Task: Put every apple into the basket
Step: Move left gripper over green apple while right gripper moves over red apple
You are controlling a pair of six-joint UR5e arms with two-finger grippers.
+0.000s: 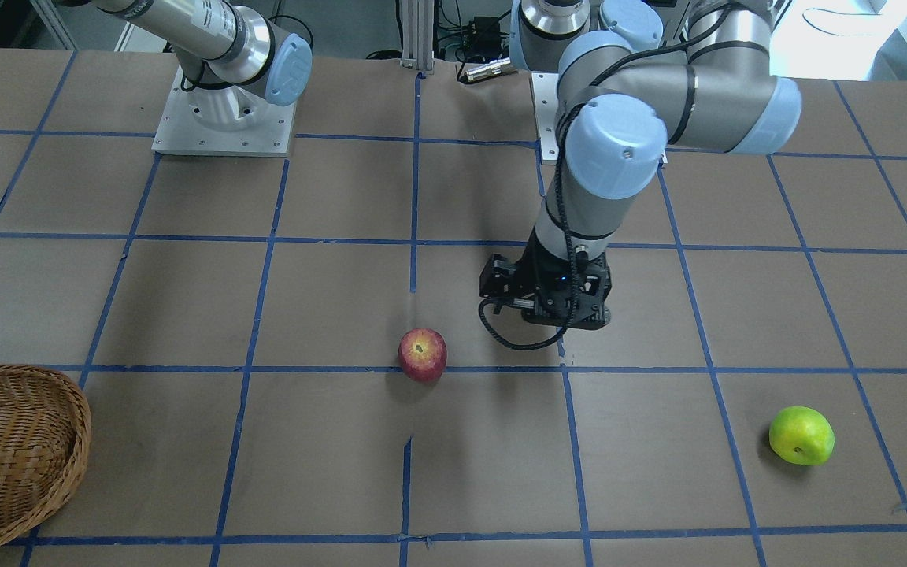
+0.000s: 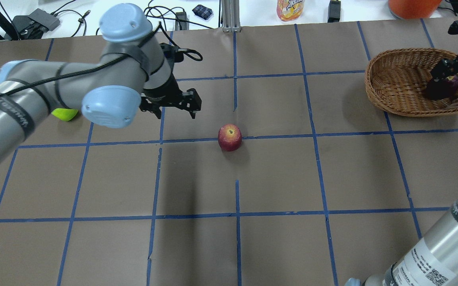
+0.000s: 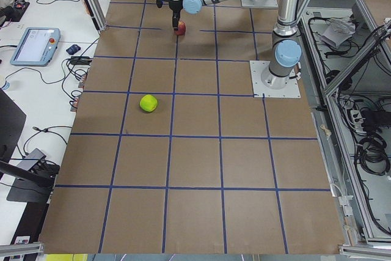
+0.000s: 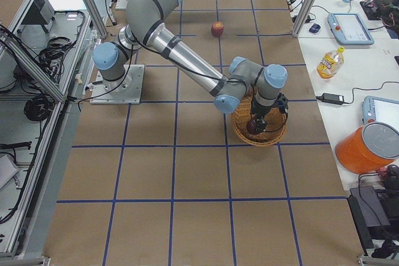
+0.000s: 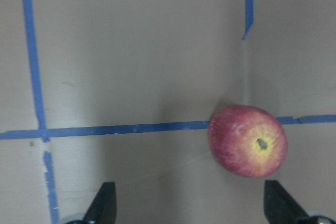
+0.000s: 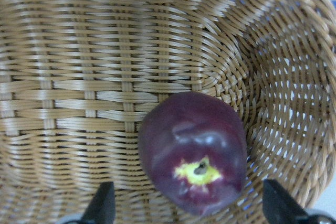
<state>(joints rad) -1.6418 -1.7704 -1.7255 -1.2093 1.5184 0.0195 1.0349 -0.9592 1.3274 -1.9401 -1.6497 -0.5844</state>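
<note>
The red apple (image 2: 229, 137) lies on the table near its middle and also shows in the left wrist view (image 5: 248, 140). My left gripper (image 2: 175, 106) hovers open and empty just to its left, jaws wide in the wrist view (image 5: 190, 209). The yellow-green apple (image 1: 801, 435) lies far out on my left side, partly hidden by the left arm in the overhead view (image 2: 65, 114). The wicker basket (image 2: 408, 51) stands at the far right. The maroon apple (image 6: 192, 150) lies inside it. My right gripper (image 2: 449, 77) is open just above that apple, its fingers apart on either side.
Blue tape lines grid the brown table. The arms' base plates (image 1: 225, 118) sit at the robot's edge. A juice bottle (image 2: 290, 8) and an orange bucket (image 2: 412, 4) stand past the far edge. The basket (image 1: 79, 425) sits close to the table's far edge.
</note>
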